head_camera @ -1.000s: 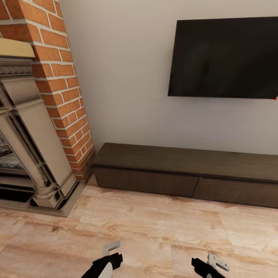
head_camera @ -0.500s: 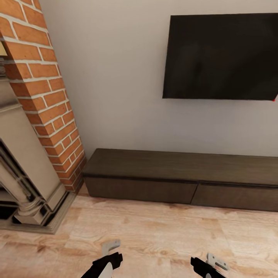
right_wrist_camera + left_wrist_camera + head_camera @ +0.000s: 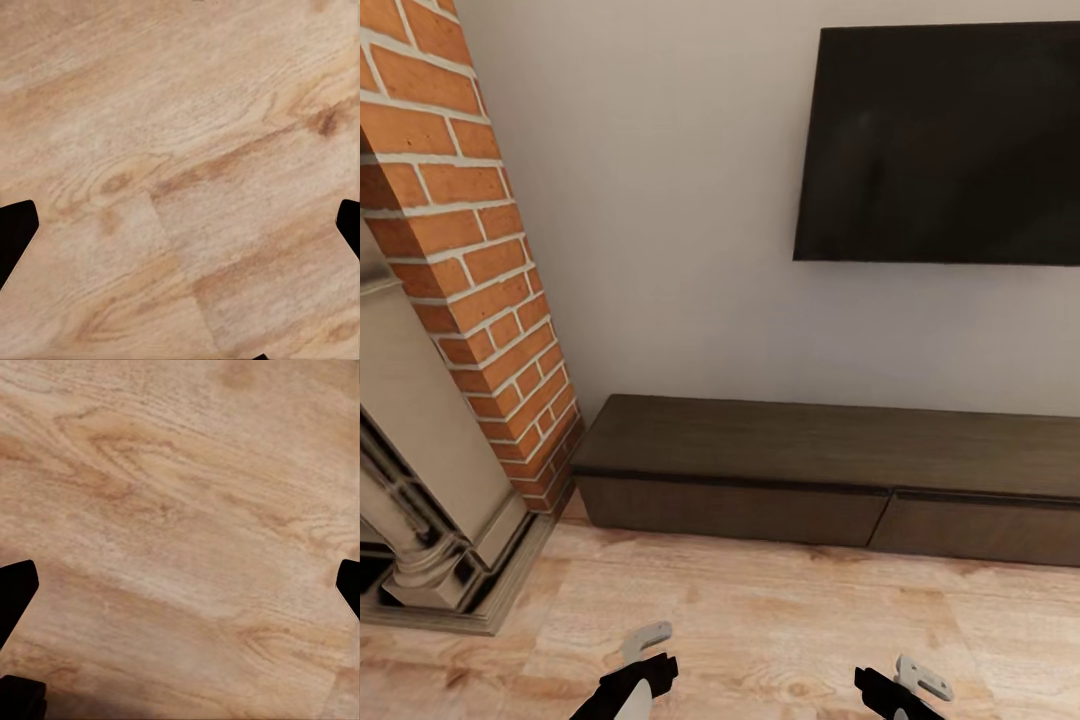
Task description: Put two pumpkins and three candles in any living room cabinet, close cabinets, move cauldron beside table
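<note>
The cabinet (image 3: pixel 830 455) is a long low dark brown unit against the white wall, ahead of me across the wood floor. Its two wide fronts (image 3: pixel 730 510) sit flush and shut. The pumpkins, candles, cauldron and table are out of view. My two arms hang low at the near edge of the head view, well short of the cabinet. In the left wrist view the left gripper (image 3: pixel 180 592) is open over bare floorboards, black fingertips (image 3: pixel 15 589) far apart. The right gripper (image 3: pixel 180 225) is open the same way, with nothing between its fingers.
A brick chimney (image 3: pixel 470 250) with a stone fireplace surround (image 3: pixel 420 480) stands to the cabinet's left, its plinth reaching onto the floor. A black TV (image 3: pixel 950 145) hangs on the wall above the cabinet. Light wood floor (image 3: pixel 760 620) lies between me and the cabinet.
The whole view has shifted, so the camera has moved: the fireplace has slid off to the left and the cabinet sits lower and nearer. Both arms hold the same pose.
</note>
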